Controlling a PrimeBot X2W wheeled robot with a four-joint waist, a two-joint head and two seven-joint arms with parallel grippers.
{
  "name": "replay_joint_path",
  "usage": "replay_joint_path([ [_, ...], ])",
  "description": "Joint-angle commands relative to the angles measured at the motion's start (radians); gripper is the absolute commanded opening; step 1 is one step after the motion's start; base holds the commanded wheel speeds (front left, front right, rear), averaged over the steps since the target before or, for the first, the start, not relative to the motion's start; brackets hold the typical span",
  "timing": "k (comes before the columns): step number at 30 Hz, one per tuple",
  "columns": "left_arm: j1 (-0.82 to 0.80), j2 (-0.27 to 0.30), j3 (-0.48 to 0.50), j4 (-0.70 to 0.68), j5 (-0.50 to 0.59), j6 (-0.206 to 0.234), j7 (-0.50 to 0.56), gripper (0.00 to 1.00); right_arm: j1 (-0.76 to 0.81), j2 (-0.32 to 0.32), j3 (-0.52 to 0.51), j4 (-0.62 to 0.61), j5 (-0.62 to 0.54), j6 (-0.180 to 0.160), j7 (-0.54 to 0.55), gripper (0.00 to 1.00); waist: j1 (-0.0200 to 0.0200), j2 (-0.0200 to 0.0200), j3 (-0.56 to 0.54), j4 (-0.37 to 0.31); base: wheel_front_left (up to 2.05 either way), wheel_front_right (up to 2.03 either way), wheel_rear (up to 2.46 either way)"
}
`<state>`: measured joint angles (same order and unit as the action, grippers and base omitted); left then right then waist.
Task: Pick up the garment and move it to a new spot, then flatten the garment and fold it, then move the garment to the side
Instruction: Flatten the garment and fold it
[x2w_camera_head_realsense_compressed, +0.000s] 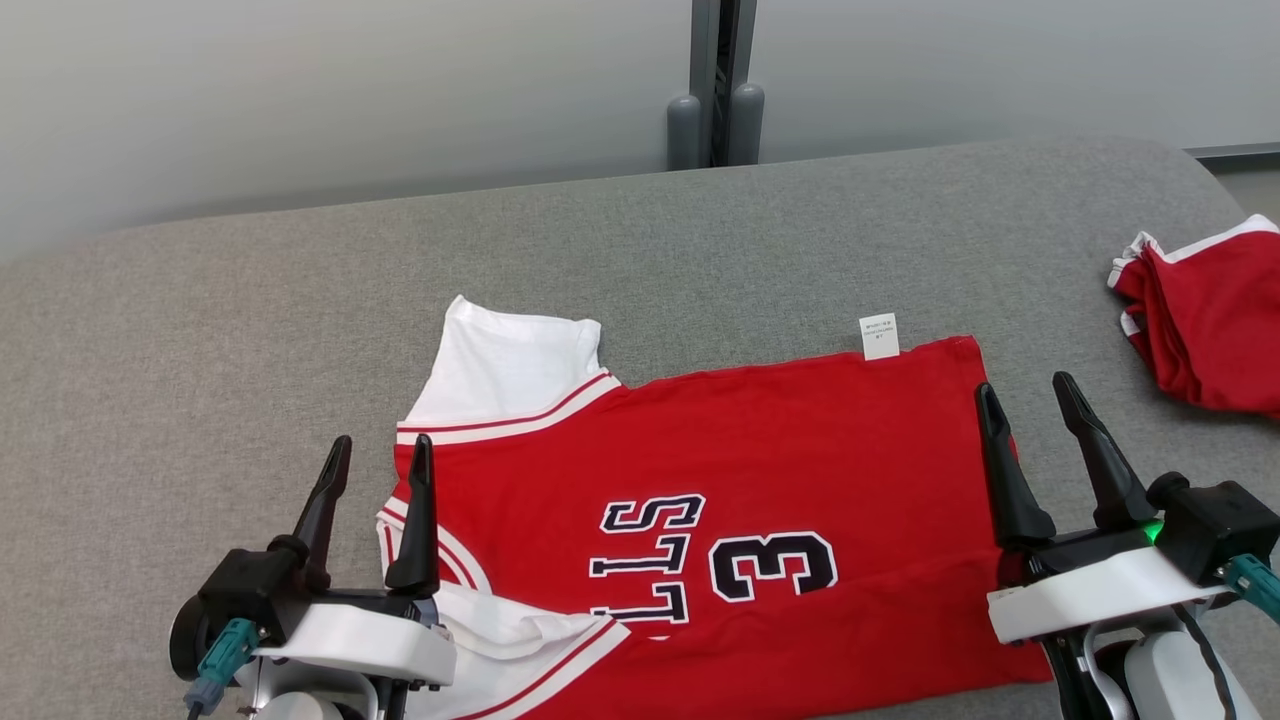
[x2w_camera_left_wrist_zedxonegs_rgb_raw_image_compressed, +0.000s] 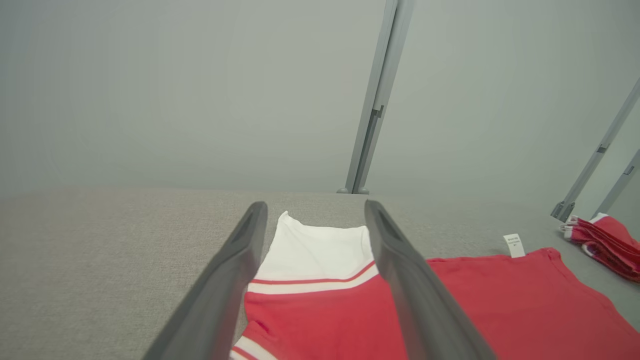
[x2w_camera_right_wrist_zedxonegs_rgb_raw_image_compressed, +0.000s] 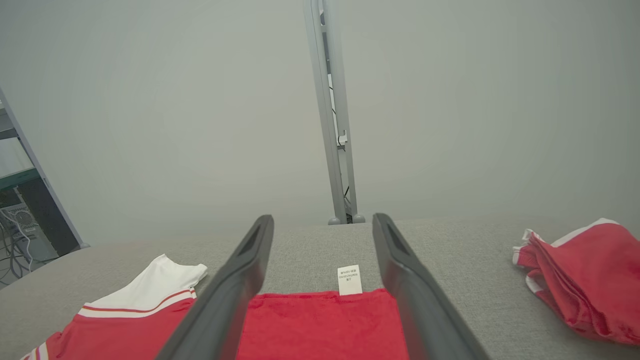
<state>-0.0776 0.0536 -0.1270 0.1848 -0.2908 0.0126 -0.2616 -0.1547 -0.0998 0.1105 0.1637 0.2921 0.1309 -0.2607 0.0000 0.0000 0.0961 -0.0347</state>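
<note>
The red jersey-style T-shirt (x2w_camera_head_realsense_compressed: 800, 450) lies spread flat on the grey fabric-covered counter (x2w_camera_head_realsense_compressed: 200, 350), turned sideways. Every place here is called off that shirt. One white short sleeve (x2w_camera_head_realsense_compressed: 510, 370) with red-and-white striped trim pokes out from its far left corner, and the other sleeve bunches at its near left corner. The black, white-outlined letters (x2w_camera_head_realsense_compressed: 648, 560) and the number 3 (x2w_camera_head_realsense_compressed: 772, 565) sit on the near half of the shirt. A small white tag (x2w_camera_head_realsense_compressed: 879, 336) sticks out past its far edge, toward the hem end. A soft ridge of red cloth runs along its near right part.

The left end effector (x2w_camera_head_realsense_compressed: 382, 440) is at the shirt's collar end, released and gripping nothing. Its two long dark fingers are spread, one over the striped shoulder trim and the other just off the cloth, over bare counter.

The right end effector (x2w_camera_head_realsense_compressed: 1023, 383) is at the shirt's hem end, also released and empty-handed. Its inner finger is over the hem edge and its outer finger is just beyond it.

A second, folded red garment with white trim (x2w_camera_head_realsense_compressed: 1215, 330) lies well apart from the shirt, off past the hem end. A grey upright post (x2w_camera_head_realsense_compressed: 715, 80) stands beyond the shirt's far edge, behind the counter.
</note>
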Motion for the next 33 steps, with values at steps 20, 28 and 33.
replay_joint_path([
  [20, -0.013, -0.001, -0.009, 0.025, 0.005, -0.018, -0.004, 1.0, 0.001, 0.002, -0.013, -0.003, 0.006, 0.0, -0.005, 1.0, 0.0, 0.0, 0.022, 0.011, 0.0, 0.0, 0.0],
  [28, -0.048, 0.0, 0.009, 0.053, 0.042, -0.025, -0.004, 1.0, -0.021, 0.004, 0.01, 0.009, 0.005, 0.0, -0.005, 1.0, 0.0, 0.0, 0.056, -0.023, 0.0, 0.0, 0.0],
  [33, -0.159, 0.044, 0.031, 0.188, 0.081, -0.018, 0.001, 1.0, -0.05, 0.014, 0.037, 0.007, 0.01, 0.0, -0.005, 1.0, 0.0, 0.0, 0.111, -0.101, 0.0, 0.0, 0.0],
])
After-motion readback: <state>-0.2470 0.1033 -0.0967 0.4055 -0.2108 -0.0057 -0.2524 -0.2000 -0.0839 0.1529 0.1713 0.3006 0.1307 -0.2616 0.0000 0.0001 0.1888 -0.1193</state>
